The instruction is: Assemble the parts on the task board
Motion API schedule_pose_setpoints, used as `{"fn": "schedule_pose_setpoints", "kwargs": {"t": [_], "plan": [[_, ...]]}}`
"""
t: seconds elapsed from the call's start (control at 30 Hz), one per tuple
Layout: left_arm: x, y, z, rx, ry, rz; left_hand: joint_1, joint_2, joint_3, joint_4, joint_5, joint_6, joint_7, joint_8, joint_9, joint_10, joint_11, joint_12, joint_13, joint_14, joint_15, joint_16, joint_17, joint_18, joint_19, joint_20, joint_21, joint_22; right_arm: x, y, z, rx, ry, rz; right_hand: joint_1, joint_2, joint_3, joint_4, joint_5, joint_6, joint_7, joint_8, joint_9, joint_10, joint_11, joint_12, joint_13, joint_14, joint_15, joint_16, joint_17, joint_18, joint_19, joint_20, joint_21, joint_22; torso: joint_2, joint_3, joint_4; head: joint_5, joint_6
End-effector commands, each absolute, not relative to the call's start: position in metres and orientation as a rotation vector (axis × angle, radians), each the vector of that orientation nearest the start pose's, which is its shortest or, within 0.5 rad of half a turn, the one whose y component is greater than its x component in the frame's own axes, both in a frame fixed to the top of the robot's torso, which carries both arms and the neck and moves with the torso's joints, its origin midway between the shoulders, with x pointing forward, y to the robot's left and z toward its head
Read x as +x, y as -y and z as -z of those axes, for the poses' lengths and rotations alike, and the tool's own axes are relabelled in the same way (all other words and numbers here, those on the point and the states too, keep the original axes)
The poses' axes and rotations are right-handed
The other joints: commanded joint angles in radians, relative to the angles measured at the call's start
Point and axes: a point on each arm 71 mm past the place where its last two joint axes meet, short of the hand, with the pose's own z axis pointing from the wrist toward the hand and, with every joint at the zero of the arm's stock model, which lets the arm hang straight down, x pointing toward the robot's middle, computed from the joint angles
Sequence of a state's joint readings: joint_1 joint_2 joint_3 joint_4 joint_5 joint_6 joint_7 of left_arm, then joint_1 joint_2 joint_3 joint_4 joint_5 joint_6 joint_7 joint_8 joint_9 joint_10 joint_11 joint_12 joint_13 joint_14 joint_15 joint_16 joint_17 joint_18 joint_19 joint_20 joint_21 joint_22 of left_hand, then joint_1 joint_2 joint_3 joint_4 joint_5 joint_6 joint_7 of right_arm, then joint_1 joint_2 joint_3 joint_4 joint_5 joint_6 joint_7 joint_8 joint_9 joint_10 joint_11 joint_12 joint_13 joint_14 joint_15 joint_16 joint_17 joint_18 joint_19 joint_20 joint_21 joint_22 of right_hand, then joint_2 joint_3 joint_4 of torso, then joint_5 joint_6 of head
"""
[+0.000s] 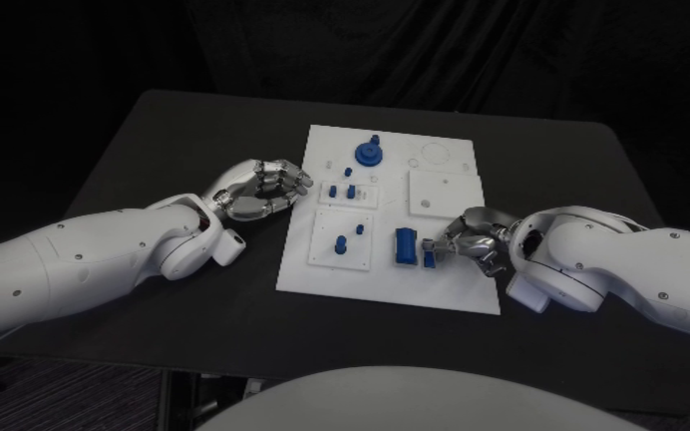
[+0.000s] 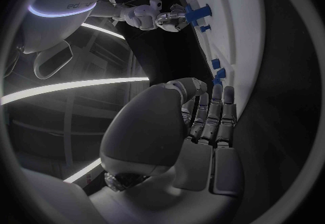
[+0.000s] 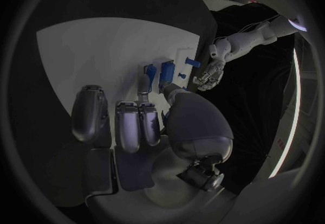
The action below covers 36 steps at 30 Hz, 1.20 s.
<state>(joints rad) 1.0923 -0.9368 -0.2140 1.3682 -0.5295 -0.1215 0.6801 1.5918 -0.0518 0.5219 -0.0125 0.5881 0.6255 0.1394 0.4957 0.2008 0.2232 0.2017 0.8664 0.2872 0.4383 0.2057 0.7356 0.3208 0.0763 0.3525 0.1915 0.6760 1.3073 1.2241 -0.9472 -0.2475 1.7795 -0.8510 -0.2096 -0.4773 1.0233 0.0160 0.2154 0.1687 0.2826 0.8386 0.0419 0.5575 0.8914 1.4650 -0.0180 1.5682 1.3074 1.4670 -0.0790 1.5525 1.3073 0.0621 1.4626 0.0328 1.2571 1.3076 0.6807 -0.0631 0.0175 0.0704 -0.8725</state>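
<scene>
A black tabletop (image 1: 172, 132) carries the white task board (image 1: 446, 281) at its middle, with wide bare room to either side and dark cloth behind. The left hand (image 1: 263, 191) rests at the board's left edge, fingers curled in on nothing — part open, beside two small blue pegs (image 1: 341, 192) standing in the board. The right hand (image 1: 463, 244) sits over the board's near right part, its fingertips at a slim blue part (image 1: 429, 254) just beside a blue rectangular block (image 1: 406, 246); whether it actually grips that part cannot be told. Toward the far edge stands a round blue knob (image 1: 370, 155) — flat disc, short stem on top. Two blue pegs stand on a raised white square plate at the near left. The board is matte and smooth; both hands are silver, on glossy white arms.
</scene>
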Motion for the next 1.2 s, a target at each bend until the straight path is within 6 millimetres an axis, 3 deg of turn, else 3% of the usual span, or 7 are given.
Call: {"fn": "schedule_pose_setpoints", "kwargs": {"t": [0.03,0.23,0.57,0.83,0.9,1.1,1.2], "plan": [[0.442,-0.280,0.274,-0.490,-1.647,1.486,-0.006,0.008,0.002,-0.005,0.004,0.000,0.006,0.003,-0.001,0.001,0.009,-0.003,-0.001,-0.001,0.004,0.003,-0.001,-0.011,0.000,0.004,0.006,0.025,0.396,0.203,0.258,0.449,-2.309,-0.595,0.006,-0.007,-0.001,0.007,0.000,-0.012,-0.001,0.026,0.022,0.106,-0.010,0.003,0.263,0.087,-0.008,-0.003,0.177,0.005,0.003,-0.008,-0.003,0.174,-0.001,0.0002,-0.0008,0.003,0.000],[0.442,-0.280,0.275,-0.490,-1.648,1.486,-0.006,0.008,0.002,-0.005,0.004,0.000,0.006,0.003,-0.001,0.001,0.009,-0.003,-0.001,-0.001,0.004,0.003,-0.001,-0.011,0.000,0.004,0.006,0.025,0.396,0.204,0.256,0.449,-2.285,-0.605,0.021,-0.008,0.002,0.005,0.001,-0.022,-0.007,0.062,0.054,0.106,-0.015,0.003,0.263,0.088,-0.013,-0.002,0.180,0.005,0.004,-0.012,-0.002,0.175,0.000,0.0000,-0.0011,0.006,0.000],[0.441,-0.282,0.275,-0.492,-1.647,1.483,-0.006,0.008,0.002,-0.005,0.004,0.000,0.006,0.003,-0.001,0.001,0.009,-0.003,-0.001,-0.001,0.004,0.003,-0.001,-0.011,0.000,0.004,0.006,0.025,0.381,0.216,0.253,0.349,-2.254,-0.601,0.061,-0.039,-0.011,-0.007,0.000,-0.073,-0.021,0.205,0.182,0.106,-0.026,0.003,0.263,0.089,-0.022,-0.001,0.184,0.005,0.004,-0.022,-0.001,0.175,-0.001,-0.0005,0.0006,0.010,0.000],[0.441,-0.283,0.276,-0.494,-1.648,1.482,-0.006,0.008,0.002,-0.005,0.004,0.000,0.006,0.003,-0.001,0.001,0.009,-0.003,-0.001,-0.001,0.004,0.003,-0.001,-0.011,0.000,0.004,0.006,0.025,0.372,0.223,0.253,0.293,-2.238,-0.584,0.047,-0.058,-0.033,0.022,0.000,-0.085,-0.028,0.276,0.246,0.106,-0.033,0.003,0.263,0.089,-0.028,-0.001,0.187,0.004,0.006,-0.026,0.003,0.176,-0.001,0.0000,0.0001,0.005,0.000],[0.441,-0.283,0.276,-0.495,-1.648,1.482,-0.007,0.009,0.002,-0.006,0.005,0.000,0.006,0.003,-0.002,0.001,0.009,-0.004,-0.002,0.002,0.005,0.005,-0.001,-0.011,0.000,0.005,0.007,0.025,0.370,0.225,0.254,0.287,-2.239,-0.580,0.036,-0.064,-0.044,0.040,0.000,-0.030,-0.033,0.369,0.315,0.106,-0.038,0.003,0.263,0.090,-0.031,0.000,0.191,0.003,0.007,-0.029,0.007,0.177,0.000,-0.0003,0.0005,0.006,0.000],[0.440,-0.283,0.277,-0.496,-1.650,1.481,-0.007,0.009,0.002,-0.006,0.005,0.000,0.006,0.003,-0.002,0.001,0.009,-0.004,-0.002,0.002,0.005,0.005,-0.001,-0.011,0.000,0.005,0.007,0.025,0.368,0.225,0.257,0.261,-2.222,-0.577,0.015,-0.074,-0.062,0.081,0.000,0.098,-0.042,0.525,0.422,0.106,-0.046,0.003,0.263,0.091,-0.038,0.002,0.198,0.002,0.010,-0.035,0.014,0.179,0.000,-0.0002,-0.0022,0.011,0.000],[0.440,-0.283,0.277,-0.497,-1.650,1.480,-0.007,0.009,0.002,-0.006,0.005,0.000,0.006,0.003,-0.002,0.001,0.009,-0.004,-0.002,0.002,0.005,0.005,-0.001,-0.011,0.000,0.005,0.007,0.025,0.368,0.224,0.258,0.251,-2.221,-0.575,0.016,-0.076,-0.065,0.092,0.001,0.140,-0.046,0.574,0.454,0.106,-0.049,0.003,0.263,0.091,-0.041,0.002,0.198,0.001,0.011,-0.038,0.016,0.180,-0.001,-0.0001,-0.0031,0.011,0.000]]}}
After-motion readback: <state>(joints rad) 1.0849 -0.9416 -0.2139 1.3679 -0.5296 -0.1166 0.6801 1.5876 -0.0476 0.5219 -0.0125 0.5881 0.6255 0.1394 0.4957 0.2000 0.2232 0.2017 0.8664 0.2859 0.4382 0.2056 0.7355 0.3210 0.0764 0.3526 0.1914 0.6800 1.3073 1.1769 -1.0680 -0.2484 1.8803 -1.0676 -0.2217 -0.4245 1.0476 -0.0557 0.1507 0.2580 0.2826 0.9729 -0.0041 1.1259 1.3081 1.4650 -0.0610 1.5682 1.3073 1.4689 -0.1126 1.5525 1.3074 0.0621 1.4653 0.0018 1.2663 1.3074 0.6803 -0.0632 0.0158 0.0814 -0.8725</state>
